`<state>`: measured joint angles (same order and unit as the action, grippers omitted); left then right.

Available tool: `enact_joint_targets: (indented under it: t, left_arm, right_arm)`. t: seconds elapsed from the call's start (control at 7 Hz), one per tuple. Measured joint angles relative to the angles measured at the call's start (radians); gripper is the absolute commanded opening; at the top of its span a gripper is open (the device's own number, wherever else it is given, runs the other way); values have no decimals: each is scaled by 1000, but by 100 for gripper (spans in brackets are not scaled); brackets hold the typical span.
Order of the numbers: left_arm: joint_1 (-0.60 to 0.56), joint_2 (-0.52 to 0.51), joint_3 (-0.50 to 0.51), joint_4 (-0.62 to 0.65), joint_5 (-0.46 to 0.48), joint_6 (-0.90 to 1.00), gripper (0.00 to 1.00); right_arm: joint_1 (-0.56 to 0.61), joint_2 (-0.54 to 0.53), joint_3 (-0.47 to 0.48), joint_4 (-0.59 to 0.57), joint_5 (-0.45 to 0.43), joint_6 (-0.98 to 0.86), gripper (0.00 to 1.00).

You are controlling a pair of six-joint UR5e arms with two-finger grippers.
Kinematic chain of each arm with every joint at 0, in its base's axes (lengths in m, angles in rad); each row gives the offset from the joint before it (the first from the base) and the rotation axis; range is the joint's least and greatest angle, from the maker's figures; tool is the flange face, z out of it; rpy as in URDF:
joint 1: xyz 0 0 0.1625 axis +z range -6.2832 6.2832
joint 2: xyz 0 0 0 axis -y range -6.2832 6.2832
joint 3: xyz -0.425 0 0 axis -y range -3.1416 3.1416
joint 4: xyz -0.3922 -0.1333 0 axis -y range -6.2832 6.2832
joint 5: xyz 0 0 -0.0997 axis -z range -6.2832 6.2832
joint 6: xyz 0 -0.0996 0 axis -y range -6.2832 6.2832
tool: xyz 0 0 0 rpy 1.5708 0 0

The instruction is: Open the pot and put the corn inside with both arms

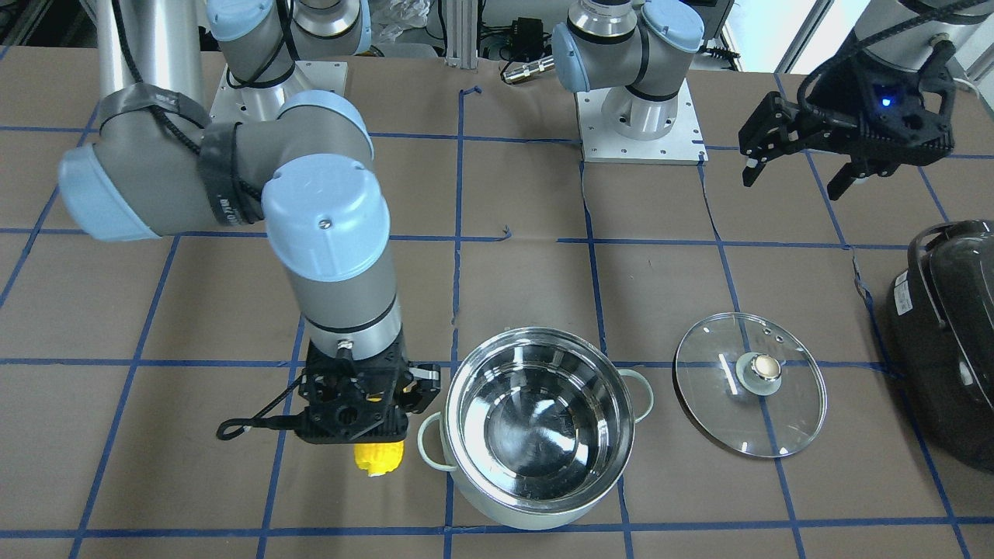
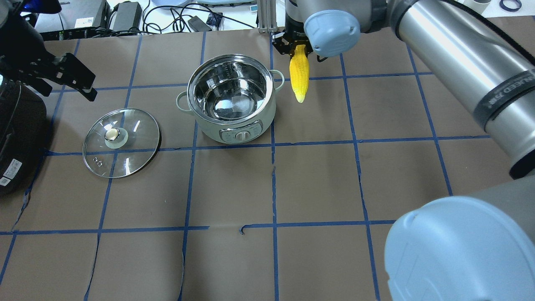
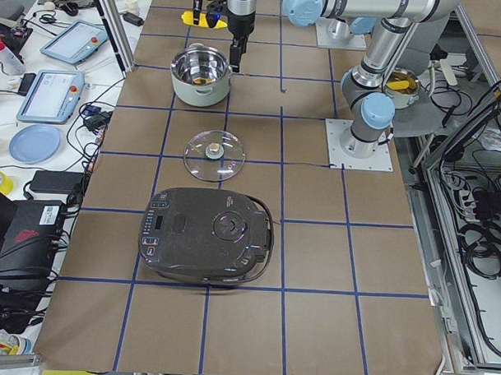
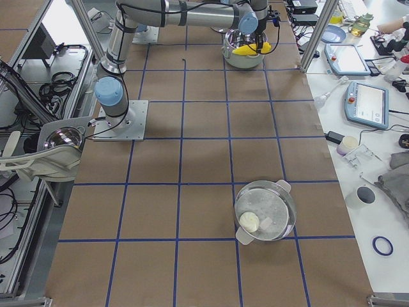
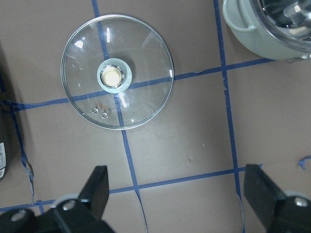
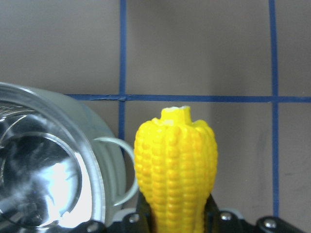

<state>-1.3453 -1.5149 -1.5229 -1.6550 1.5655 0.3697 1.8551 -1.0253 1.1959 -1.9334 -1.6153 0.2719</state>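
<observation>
Right gripper (image 2: 297,47) closed around the corn (image 2: 300,75). The cob lies roughly level between the fingers with its tapered tip toward the robot. In the right wrist view the two black fingers flank the cob, and the thick end points up the picture. The corn is outside the pot (image 2: 234,129), just beside the loop handle (image 6: 127,165) on the robot's right side and not over the opening. In the front-facing view it shows as a yellow stub (image 1: 379,456) below the gripper body, next to that same handle. Whether the tip is above or below rim level cannot be judged. The pot stands uncovered, and its polished steel interior holds nothing. The glass lid (image 2: 121,142) lies flat on the table, knob up, on the robot's left of the pot and clearly apart from it, across a crossing of the blue tape lines (image 2: 317,144). Left gripper (image 1: 792,182) is spread wide and holds nothing. It hovers above the table on the robot's side of the lid. In the left wrist view both fingers (image 5: 97,187) stand far apart at the lower edge, the lid lies ahead of them, and a corner of the pot shows at upper right. The appliance sits at the table's left end, well apart from the pot.
</observation>
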Motion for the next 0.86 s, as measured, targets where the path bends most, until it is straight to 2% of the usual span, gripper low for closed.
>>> enact_joint_targets:
  t: [0.43,0.86]
  left_arm:
    - [-117,-5,23,-33,17,-243,100]
    - [-193,0,16,-20,24,-327,100]
  right_arm:
    - [157,89,-125,22,4,253,12]
    - [210,166,-156,-22,4,317,12]
